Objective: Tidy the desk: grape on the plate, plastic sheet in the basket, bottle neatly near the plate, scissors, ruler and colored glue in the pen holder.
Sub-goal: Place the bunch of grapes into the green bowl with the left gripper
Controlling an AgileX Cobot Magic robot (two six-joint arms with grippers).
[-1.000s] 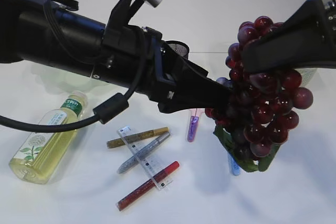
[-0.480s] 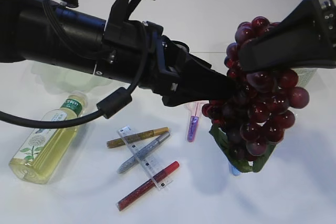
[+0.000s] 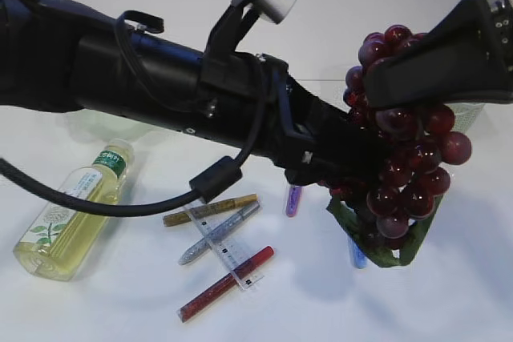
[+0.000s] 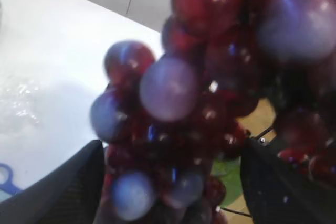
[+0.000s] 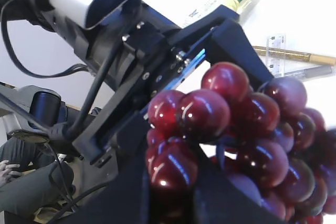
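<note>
The grape bunch [image 3: 401, 150] hangs in the air at about 3 o'clock in the exterior view, well above the white table [image 3: 449, 294]. It is a dense cluster of glossy dark red and purplish berries, each with a bright highlight, tapering downward to a few green leaves [image 3: 385, 250] at its lower end around 5 o'clock. In the left wrist view the berries [image 4: 210, 93] fill most of the frame, blurred, some looking paler and frosted.

The right gripper [image 5: 173, 203] is closed down narrowly on the top of the bunch; in its wrist view the dark fingers run up into the red berries [image 5: 226, 124] and the cluster is carried from there. The left gripper [image 4: 168, 182] stands wide open, its two dark fingers [image 4: 58, 192] on either side of the lower berries, not pinching them. In the exterior view that left arm [image 3: 160, 94] reaches in from 9 o'clock to meet the bunch.

On the table, at 8 o'clock, a bottle [image 3: 72, 210] of pale yellow liquid with a green label lies on its side. Near 6 o'clock lie a clear ruler [image 3: 216, 242] crossed over gold [image 3: 210, 209], silver [image 3: 216, 234] and red glue pens [image 3: 226, 283], with purple-bladed scissors just beside the left arm.
</note>
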